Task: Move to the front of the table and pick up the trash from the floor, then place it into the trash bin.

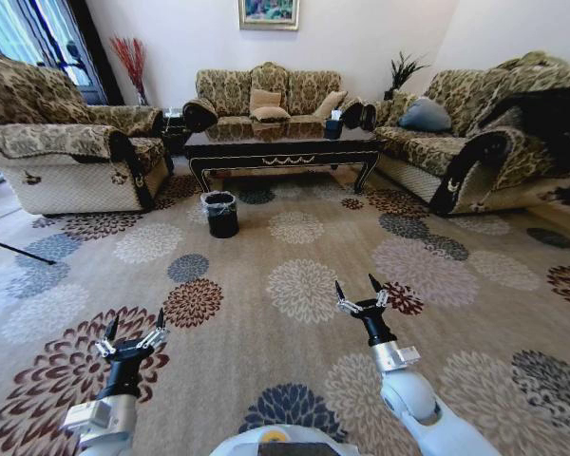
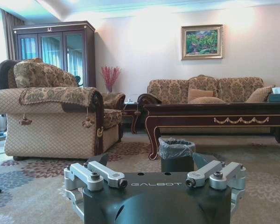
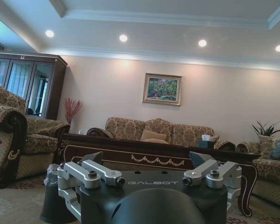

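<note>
Trash bin (image 1: 220,214) — plastic liner (image 2: 176,148), beside table (image 1: 283,144)

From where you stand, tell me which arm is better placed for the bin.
Left, though neither reaches yet. The trash bin stands left of centre before the table, nearer the left end effector's side than the right end effector. Both are open, empty, and far back across the carpet.

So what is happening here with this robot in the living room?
Nothing is being handled at this moment. The robot stands on the carpet, some way back from the table. The left gripper and the right gripper are held low in front of it, both open and empty. The trash bin stands on the floor near the table's front left corner. I cannot make out any trash on the patterned carpet.
</note>
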